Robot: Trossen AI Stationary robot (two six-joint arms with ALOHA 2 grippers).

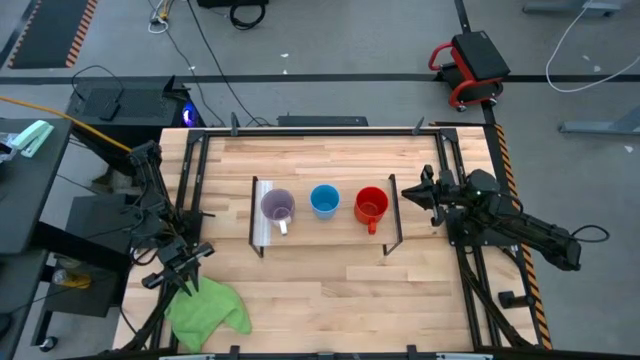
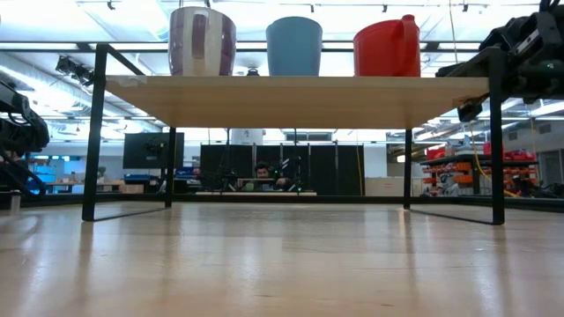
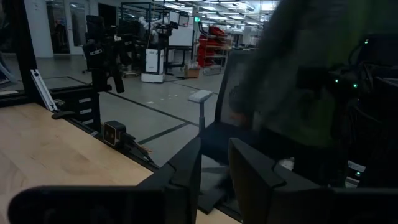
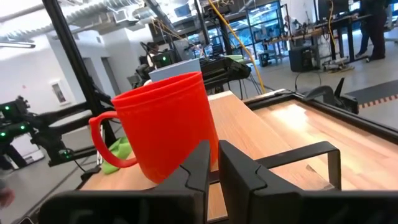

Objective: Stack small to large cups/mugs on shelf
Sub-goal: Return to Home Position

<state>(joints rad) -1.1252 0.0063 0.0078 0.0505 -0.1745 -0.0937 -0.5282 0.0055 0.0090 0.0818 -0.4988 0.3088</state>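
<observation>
Red mug (image 1: 371, 205) just beside right tool (image 1: 412, 191).

Past the far edge of our wooden table (image 1: 320, 290) it's all grey floor (image 1: 350, 40) with a red-and-black cart (image 1: 470, 65) parked on it, and looking across the table we see a dark monitor (image 2: 145, 150) under bright ceiling lights (image 2: 53, 31).

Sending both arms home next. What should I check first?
1. Red mug, blue cup, purple mug upright on the shelf: ok.
2. Right gripper free of the red mug: ok, shut, empty, outside the shelf's end.
3. Left gripper carrying nothing: ok, beside the green cloth.
4. Person beyond the table near the left arm, distance: cannot tell.
</observation>
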